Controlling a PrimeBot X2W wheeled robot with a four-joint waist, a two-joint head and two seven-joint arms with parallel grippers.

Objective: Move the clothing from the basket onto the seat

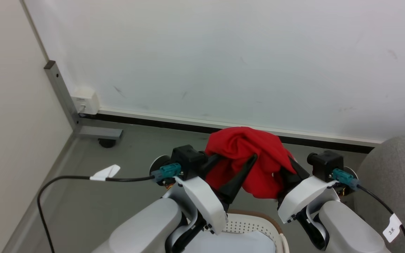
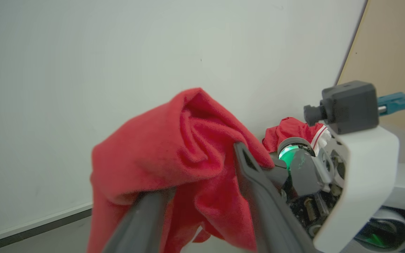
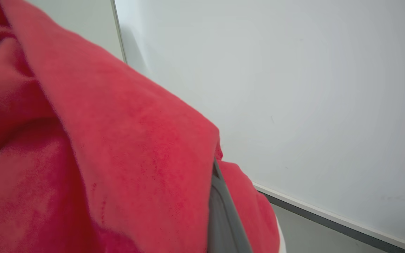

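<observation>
Hanging above the basket (image 1: 258,215), the clothing (image 1: 248,154) is pinched by the closed right gripper (image 3: 214,175) and draped over the left gripper (image 1: 237,158), whose fingers are spread; the seat (image 1: 392,168) is seen rightward.

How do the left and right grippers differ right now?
The left gripper stands open, the red garment draped over its fingers; the right gripper is shut, pinching that garment. The left's fingers show plainly in the head view; the right's lie mostly under cloth. Both touch the same garment.
</observation>
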